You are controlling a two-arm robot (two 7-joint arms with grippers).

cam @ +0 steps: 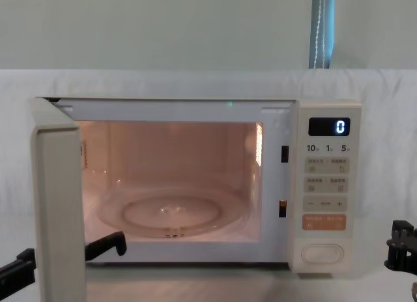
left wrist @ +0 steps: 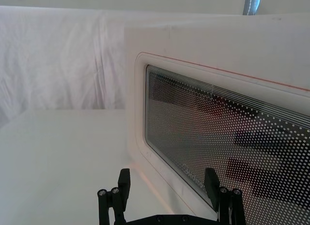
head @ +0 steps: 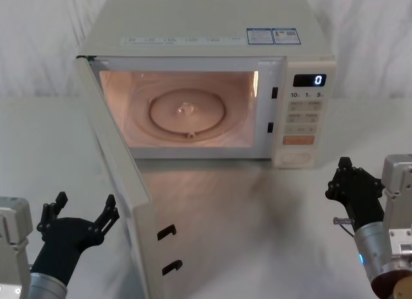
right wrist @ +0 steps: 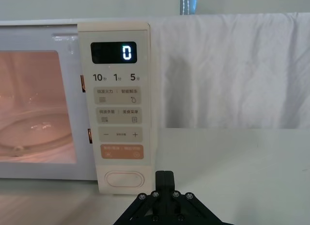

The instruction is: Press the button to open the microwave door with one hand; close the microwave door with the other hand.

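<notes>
The cream boxy microwave (head: 212, 48) stands with its large cream dark-windowed door (head: 119, 183) swung open leftward; the open-fingered black left gripper (head: 80, 215) hovers near its outer face, apparently ready to push it closed, while the closed right gripper (head: 344, 183) waits near the wide cream pill-shaped button (head: 296, 158).

- Head camera looked down from above at the microwave (head: 206, 86).
- Chest camera faced its open front, level.
- Wrist cameras sat close: left by the door (left wrist: 218, 133), right facing the button (right wrist: 125, 179).
</notes>
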